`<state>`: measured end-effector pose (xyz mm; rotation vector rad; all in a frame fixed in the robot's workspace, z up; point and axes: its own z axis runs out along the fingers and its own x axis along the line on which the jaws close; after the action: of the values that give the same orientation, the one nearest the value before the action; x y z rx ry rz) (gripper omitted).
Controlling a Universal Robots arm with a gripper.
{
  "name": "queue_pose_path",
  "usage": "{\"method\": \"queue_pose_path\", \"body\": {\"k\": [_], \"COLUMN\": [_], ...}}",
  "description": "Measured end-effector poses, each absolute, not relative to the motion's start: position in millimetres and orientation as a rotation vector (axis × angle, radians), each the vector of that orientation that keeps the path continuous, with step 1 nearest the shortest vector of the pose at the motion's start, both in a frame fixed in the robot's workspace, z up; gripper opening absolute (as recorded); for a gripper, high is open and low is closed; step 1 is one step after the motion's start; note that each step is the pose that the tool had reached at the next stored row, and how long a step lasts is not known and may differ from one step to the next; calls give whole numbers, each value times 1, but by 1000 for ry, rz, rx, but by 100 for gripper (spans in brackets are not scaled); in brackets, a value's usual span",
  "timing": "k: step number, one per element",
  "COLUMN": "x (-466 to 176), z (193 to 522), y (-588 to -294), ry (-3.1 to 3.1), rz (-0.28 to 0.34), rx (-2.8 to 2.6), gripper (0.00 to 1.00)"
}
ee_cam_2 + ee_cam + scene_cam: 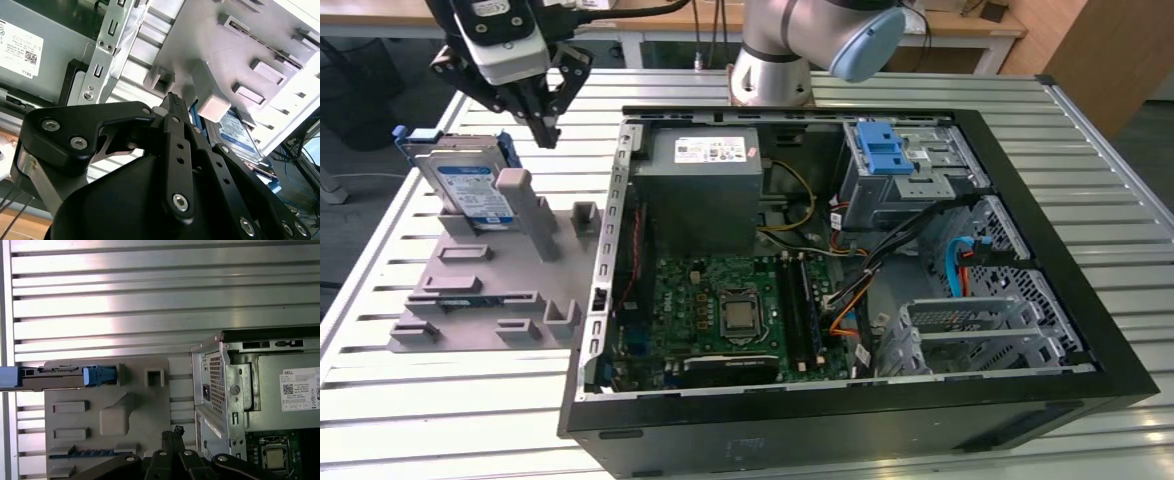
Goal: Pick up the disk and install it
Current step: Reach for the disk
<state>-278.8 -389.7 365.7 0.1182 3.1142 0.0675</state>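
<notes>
Disk (462,186): flat silver HDD w/ blue-and-white label, blue plastic bracket round its edges. Stands on edge, leaning back a bit, in the far slot of a grey holder (467,300) on the tabletop (400,400), at the exterior view's left of the open PC case (854,430). In first wrist view the disk (50,377) shows edge-on.

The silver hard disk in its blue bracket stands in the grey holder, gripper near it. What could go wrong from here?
The gripper looks shut and hangs beside the silver disk, not over it; lowering so may hit the grey plastic holder or its tall post.
The disk stands upright on edge; a side knock could tip it.
The open black computer case is close to the holder; a carried disk might clip its metal wall.
</notes>
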Motion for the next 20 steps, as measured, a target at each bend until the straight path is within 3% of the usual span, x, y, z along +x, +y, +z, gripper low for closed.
{"method": "queue_pose_path", "body": {"k": [20], "x": [-319], "z": [364], "y": [-378], "ry": [3114], "rz": [67], "rx": [118], "gripper": [11]}}
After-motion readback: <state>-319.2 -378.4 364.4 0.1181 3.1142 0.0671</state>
